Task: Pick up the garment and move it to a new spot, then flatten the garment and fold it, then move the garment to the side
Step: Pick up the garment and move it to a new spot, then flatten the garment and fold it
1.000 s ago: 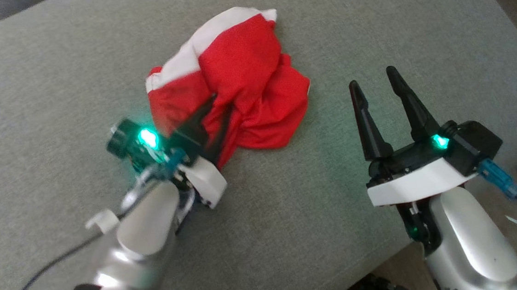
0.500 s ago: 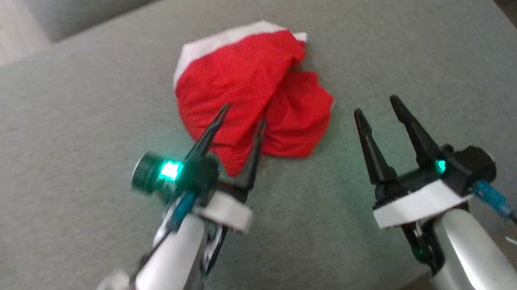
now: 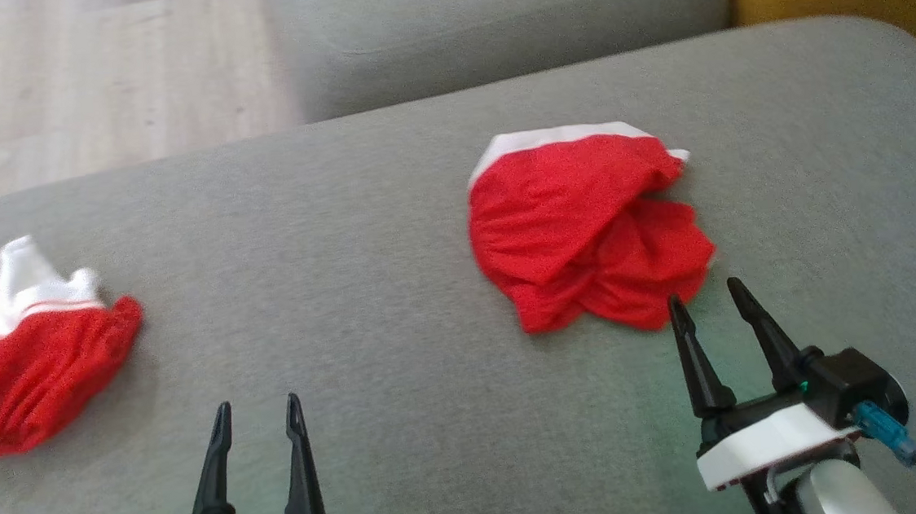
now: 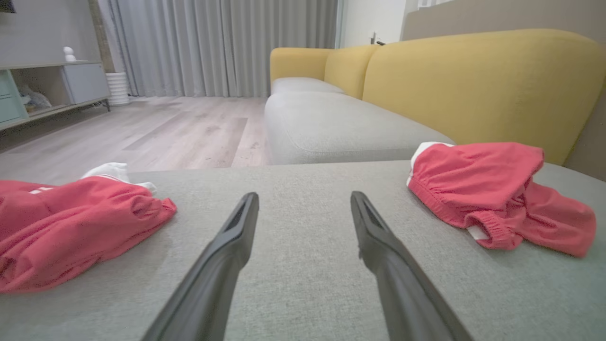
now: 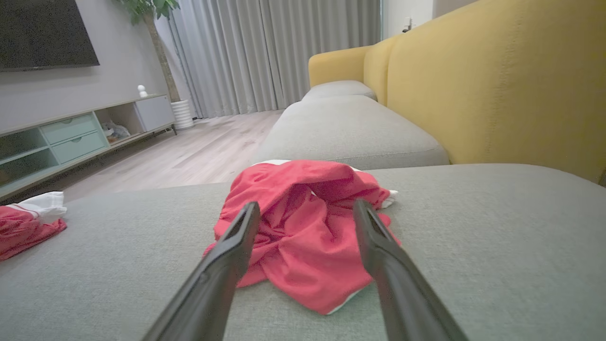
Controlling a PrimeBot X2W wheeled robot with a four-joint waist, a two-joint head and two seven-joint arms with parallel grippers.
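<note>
Clearly the crumpled red garment lies right of centre on the grey cushion, ready for flattening: best to pinch its white-banded edge and a hem, then draw them apart. Left gripper and right gripper both gape wide, holding nothing

The red garment (white waistband along its far edge) lies crumpled in a loose, lumpy heap on the grey cushion, unfolded, right of centre in the head view.
</note>
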